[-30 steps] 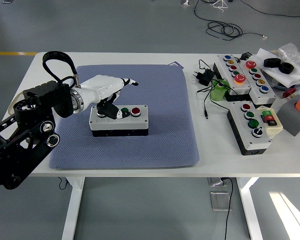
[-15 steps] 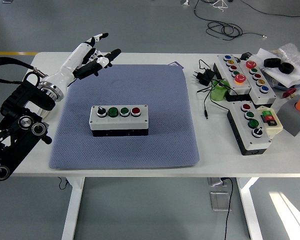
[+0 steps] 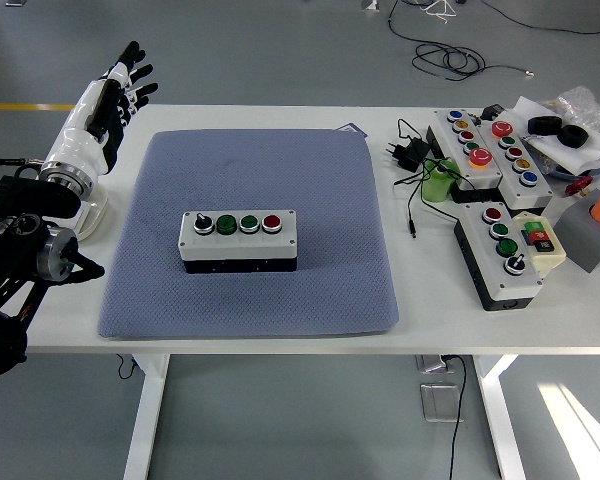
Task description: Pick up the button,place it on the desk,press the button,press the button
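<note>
white left hand (image 3: 102, 102) raised at table's far-left edge, fingers spread, holding nothing. button box (image 3: 238, 240) sits flat mid blue mat (image 3: 310, 200), well apart from my hand. other button boxes (image 3: 495, 252) lie right.

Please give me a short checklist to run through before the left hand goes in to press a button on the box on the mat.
1. Button box flat on the blue mat, buttons facing up: ok.
2. All four controls on the box uncovered: ok.
3. Left hand empty, fingers spread: ok.
4. Left hand positioned over the box: not ok; it is raised at the table's far left edge, off the mat.
5. Path across the mat to the box free of other things: ok.
6. Which button has already been pressed: cannot tell.
</note>
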`<state>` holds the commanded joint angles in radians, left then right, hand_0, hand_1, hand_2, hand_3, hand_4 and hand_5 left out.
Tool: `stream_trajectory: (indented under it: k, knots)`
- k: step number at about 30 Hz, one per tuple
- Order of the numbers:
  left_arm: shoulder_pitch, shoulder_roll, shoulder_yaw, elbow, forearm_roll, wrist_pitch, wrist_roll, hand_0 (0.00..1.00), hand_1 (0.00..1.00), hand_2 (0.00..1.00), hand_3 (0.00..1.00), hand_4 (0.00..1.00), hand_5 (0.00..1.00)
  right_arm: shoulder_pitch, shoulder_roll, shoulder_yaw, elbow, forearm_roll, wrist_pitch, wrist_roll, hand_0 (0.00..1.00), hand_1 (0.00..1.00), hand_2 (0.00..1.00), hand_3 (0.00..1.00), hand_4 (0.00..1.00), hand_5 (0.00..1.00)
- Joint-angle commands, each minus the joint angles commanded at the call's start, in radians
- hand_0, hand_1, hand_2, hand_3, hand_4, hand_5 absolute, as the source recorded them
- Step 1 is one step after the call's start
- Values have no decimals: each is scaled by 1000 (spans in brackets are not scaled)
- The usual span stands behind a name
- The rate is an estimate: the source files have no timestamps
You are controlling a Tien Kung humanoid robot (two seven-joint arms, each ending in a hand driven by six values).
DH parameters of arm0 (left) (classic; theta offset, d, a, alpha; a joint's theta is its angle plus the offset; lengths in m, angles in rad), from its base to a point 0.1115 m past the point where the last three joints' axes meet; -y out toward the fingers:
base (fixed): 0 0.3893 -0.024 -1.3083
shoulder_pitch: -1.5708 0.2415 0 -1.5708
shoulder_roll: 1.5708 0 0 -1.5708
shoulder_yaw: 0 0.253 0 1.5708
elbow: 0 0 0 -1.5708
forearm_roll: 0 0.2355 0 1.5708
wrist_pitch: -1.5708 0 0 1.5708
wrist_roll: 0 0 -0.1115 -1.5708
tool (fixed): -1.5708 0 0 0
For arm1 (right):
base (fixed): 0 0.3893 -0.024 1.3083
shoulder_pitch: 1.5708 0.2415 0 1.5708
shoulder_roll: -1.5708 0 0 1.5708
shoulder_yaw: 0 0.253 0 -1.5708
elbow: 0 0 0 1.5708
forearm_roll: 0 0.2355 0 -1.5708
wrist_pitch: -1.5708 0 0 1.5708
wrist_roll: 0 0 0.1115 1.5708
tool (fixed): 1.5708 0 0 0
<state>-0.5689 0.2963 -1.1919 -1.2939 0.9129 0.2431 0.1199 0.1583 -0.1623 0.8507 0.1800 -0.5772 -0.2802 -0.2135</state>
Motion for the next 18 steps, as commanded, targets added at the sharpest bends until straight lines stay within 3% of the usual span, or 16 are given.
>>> stream_trajectory:
  k: [12,18]
  knots:
    - [37,-4,-25,19,-51,-16,-16,815,854,905,904,716,998,-5,0,-6,0,5,0,-1,787,797,817,751,412,479]
    - [44,5,-27,51,-67,-59,-51,812,848,899,897,698,998,-8,0,-11,0,4,0,-3,787,797,817,751,412,479]
